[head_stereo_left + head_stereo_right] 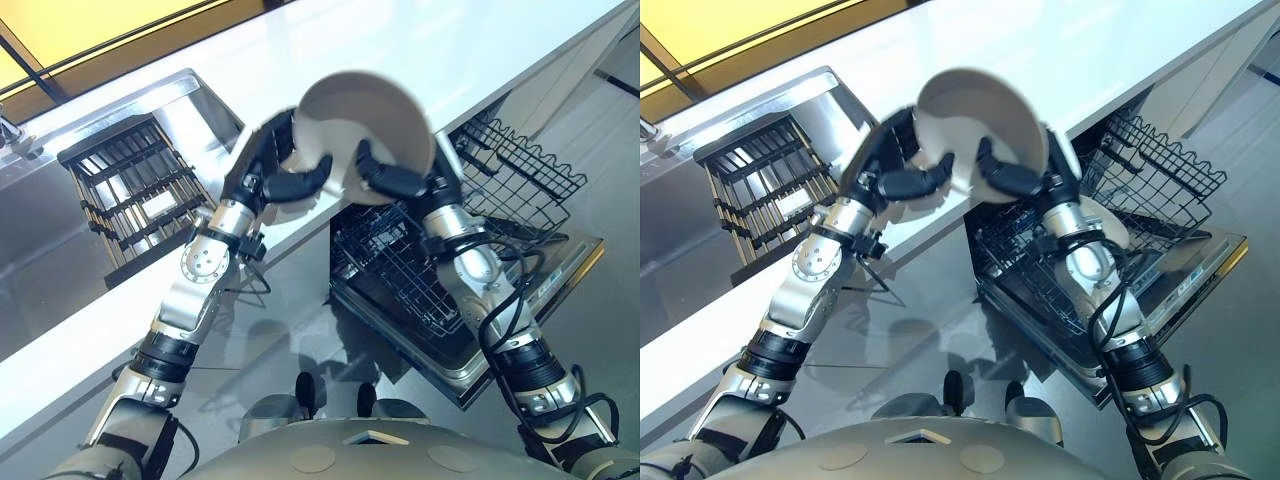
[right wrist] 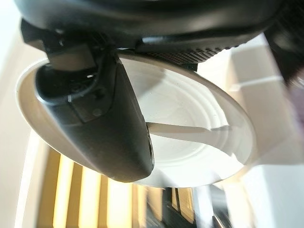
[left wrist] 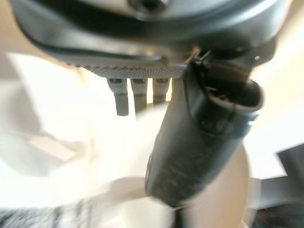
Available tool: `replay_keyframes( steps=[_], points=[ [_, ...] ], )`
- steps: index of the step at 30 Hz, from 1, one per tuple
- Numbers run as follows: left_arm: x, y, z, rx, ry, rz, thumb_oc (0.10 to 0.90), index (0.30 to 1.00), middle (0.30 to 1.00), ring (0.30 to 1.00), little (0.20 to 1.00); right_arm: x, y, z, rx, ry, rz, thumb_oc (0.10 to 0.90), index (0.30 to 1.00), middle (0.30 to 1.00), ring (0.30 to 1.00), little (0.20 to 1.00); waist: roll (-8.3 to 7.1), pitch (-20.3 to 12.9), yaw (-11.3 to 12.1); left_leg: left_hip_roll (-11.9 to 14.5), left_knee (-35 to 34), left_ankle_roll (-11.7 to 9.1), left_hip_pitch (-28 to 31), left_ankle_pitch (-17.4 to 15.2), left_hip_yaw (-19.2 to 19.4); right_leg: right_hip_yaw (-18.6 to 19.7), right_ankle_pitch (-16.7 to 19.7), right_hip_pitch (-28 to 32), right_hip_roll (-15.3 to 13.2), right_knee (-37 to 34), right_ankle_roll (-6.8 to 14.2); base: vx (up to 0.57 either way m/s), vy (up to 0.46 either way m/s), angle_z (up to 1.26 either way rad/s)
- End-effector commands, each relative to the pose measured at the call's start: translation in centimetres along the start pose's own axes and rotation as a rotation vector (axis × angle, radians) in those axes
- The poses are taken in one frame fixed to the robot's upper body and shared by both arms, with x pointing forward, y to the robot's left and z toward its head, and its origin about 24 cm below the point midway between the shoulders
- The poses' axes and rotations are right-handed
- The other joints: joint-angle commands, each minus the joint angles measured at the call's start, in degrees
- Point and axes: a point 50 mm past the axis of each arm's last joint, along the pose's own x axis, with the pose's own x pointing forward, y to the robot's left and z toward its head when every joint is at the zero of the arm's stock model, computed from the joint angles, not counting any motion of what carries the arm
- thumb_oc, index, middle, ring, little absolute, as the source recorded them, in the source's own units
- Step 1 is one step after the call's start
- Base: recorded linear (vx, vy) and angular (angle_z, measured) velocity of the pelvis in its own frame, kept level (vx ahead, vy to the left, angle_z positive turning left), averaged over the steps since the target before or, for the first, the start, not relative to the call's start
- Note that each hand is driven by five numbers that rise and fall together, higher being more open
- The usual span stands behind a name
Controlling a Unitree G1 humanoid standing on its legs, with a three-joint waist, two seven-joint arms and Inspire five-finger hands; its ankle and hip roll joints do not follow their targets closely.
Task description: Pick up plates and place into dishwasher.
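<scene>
A white plate (image 1: 372, 118) is held up on edge over the front edge of the white counter (image 1: 450, 50). My left hand (image 1: 272, 172) is opening at its left rim, thumb on the near face and fingers behind. My right hand (image 1: 405, 182) grips the lower right rim. In the right wrist view the thumb (image 2: 102, 128) lies across the plate's inner face (image 2: 190, 118). The left wrist view shows my left thumb (image 3: 199, 142) over a blurred pale surface. Below and to the right, the dishwasher stands open with its lower rack (image 1: 400, 275) pulled out.
A dark dish rack (image 1: 130, 190) sits in the steel sink at the left. The dishwasher's upper wire basket (image 1: 525, 170) juts out at the right above the lowered door (image 1: 470, 370). Another white plate (image 1: 1108, 228) stands in the lower rack behind my right forearm.
</scene>
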Motion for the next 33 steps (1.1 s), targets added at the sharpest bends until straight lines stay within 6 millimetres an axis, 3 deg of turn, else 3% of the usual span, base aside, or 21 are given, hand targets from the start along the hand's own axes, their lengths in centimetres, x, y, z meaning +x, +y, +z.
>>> replay_keyframes(
  steps=[1, 6, 13, 19, 26, 33],
  points=[
    [-1.5, 3.0, -0.6, -0.056, 0.016, 0.114, 0.800, 0.900, 0.900, 0.900, 0.900, 1.6, -4.0, 7.6, -0.015, -0.478, -0.250, 0.100, 0.300, 0.300, 0.300, 0.200, -0.13, -7.0, 0.9, 0.1, 2.3, -0.9, -0.2, -7.1, -0.1, -2.9, -5.4, -4.1, 2.6, 5.5, 1.8, 0.04, 0.021, 0.04],
    [-3.8, 7.0, 1.0, -0.031, -0.064, 0.319, 0.800, 0.900, 0.900, 0.900, 0.900, -0.3, -8.1, 6.4, -0.120, -0.432, -0.413, 0.100, 0.300, 0.300, 0.300, 0.200, -0.04, -6.9, 1.1, 0.0, 1.9, -0.9, -0.5, -6.4, -0.3, -3.4, -5.1, -4.5, 2.2, 5.5, 1.8, 0.03, 0.023, -0.02],
    [-6.6, 10.4, 2.3, 0.032, -0.139, 0.557, 0.800, 0.900, 0.900, 0.900, 0.900, -2.6, -10.9, 3.8, -0.284, -0.256, -0.480, 0.100, 0.300, 0.300, 0.300, 0.200, 0.19, -6.5, 0.6, -0.1, 1.5, -0.9, -0.2, -6.1, -0.1, -3.3, -5.2, -4.8, 1.8, 5.9, 1.9, 0.03, 0.058, -0.01],
    [-8.9, 12.7, 5.0, 0.236, -0.289, 0.792, 0.800, 0.900, 0.900, 0.900, 0.900, -4.3, -12.5, 0.5, -0.533, -0.007, -0.426, 0.100, 0.300, 0.300, 0.300, 0.200, 0.41, -5.7, -0.5, -0.2, 1.1, -0.8, 0.1, -5.9, 0.3, -3.0, -5.5, -5.3, 1.4, 6.8, 1.9, 0.02, 0.076, 0.04],
    [-10.4, 13.0, 8.9, 0.373, -0.509, 0.919, 0.800, 0.900, 0.900, 0.900, 0.900, -5.7, -11.9, -1.2, -0.668, 0.121, -0.263, 0.100, 0.300, 0.300, 0.300, 0.200, 0.76, -4.9, -1.4, -0.4, 0.9, -0.6, -0.1, -5.7, 0.3, -2.6, -5.5, -6.3, 0.9, 7.6, 1.9, 0.01, 0.056, 0.00],
    [-11.1, 12.7, 9.1, 0.360, -0.552, 0.954, 0.800, 0.900, 0.900, 0.900, 0.900, -6.4, -10.0, -2.7, -0.735, 0.203, -0.134, 0.100, 0.300, 0.300, 0.300, 0.200, 1.61, -4.0, -1.3, -0.8, 1.1, -0.7, -0.9, -5.5, 0.0, -2.4, -5.5, -7.4, 0.4, 8.3, 2.2, -0.02, 0.055, -0.01]
  ],
)
